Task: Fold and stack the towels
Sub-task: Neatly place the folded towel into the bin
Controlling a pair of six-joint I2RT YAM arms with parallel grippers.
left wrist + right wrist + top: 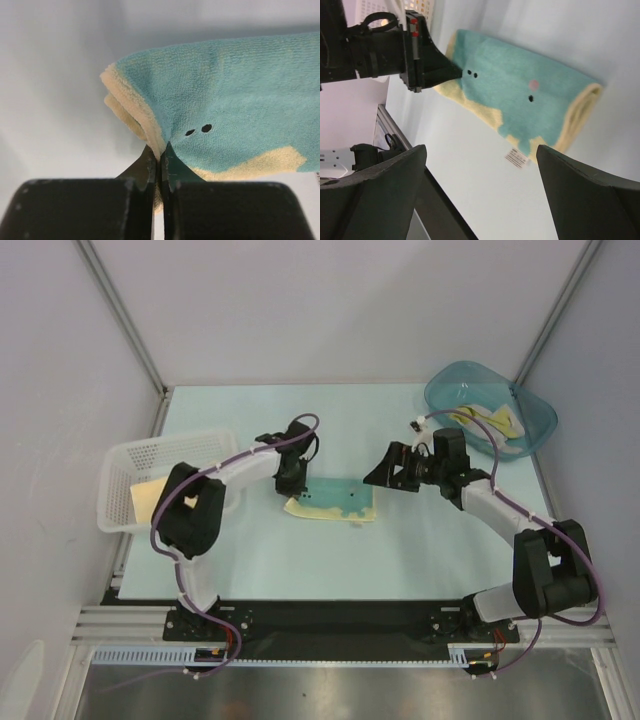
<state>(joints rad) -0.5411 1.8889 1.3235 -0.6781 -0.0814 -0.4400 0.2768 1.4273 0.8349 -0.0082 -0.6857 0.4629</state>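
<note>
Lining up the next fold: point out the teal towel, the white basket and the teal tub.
teal towel [338, 496]: top view, middle of its teal face.
white basket [175, 447]: top view, its far mesh wall.
teal tub [537, 412]: top view, its right wall.

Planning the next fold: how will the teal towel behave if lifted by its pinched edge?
Probably floppy: the teal towel puckers where the left gripper pinches it. Likely light and not slippery, judging by its thin folded layers and fuzzy pile.
</note>
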